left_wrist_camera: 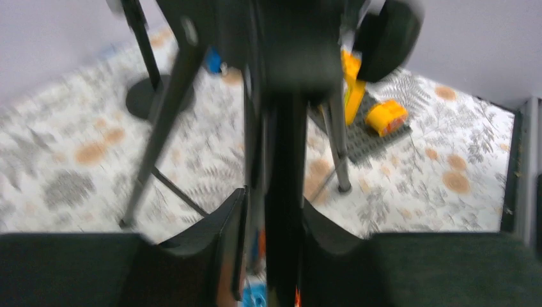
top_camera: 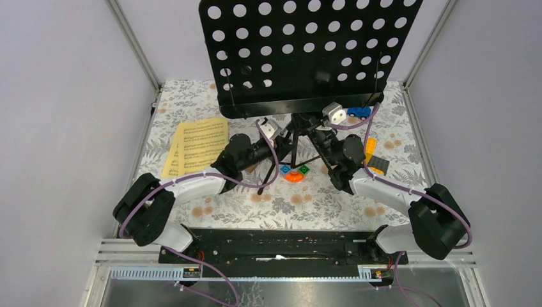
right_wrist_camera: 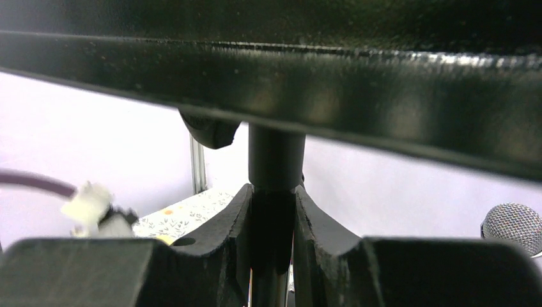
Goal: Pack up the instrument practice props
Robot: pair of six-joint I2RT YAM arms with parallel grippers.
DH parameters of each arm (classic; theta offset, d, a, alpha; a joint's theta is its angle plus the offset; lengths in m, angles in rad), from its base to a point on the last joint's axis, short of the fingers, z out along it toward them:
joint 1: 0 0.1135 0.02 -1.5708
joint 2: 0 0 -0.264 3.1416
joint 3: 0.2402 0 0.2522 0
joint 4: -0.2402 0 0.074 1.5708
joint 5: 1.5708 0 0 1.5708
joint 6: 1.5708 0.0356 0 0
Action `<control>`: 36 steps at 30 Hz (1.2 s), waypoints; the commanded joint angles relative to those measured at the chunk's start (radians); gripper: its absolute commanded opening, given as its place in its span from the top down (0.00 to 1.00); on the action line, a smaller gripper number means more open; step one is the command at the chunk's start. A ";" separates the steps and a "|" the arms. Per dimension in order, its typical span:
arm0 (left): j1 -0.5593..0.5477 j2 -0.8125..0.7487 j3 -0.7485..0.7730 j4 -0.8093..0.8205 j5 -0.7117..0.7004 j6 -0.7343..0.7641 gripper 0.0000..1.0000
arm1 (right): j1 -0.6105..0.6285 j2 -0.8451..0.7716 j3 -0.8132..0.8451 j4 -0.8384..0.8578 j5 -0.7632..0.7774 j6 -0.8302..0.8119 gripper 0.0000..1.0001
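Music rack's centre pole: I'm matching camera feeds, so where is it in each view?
Top external: centre pole mid-frame, below the perforated desk.
Left wrist: pole upright at centre, inside the left gripper.
Right wrist: pole at centre, inside the right gripper.
Shared landmark: floral table cover.

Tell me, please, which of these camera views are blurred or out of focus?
Top external: sharp, evenly lit. Left wrist: motion-blurred, smearing the music rack's black centre pole between the fingers. Right wrist: rack underside soft, with glare; silver mesh microphone crisper.
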 commanded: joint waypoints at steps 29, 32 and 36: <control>0.018 -0.182 -0.068 -0.190 -0.094 0.003 0.81 | 0.027 0.003 -0.046 -0.126 0.018 -0.111 1.00; 0.019 -0.173 -0.045 -0.179 -0.069 0.007 1.00 | 0.028 -0.010 -0.046 -0.145 -0.010 -0.117 1.00; 0.019 -0.172 -0.016 -0.110 -0.038 0.016 1.00 | 0.037 -0.029 -0.048 -0.180 -0.017 -0.126 1.00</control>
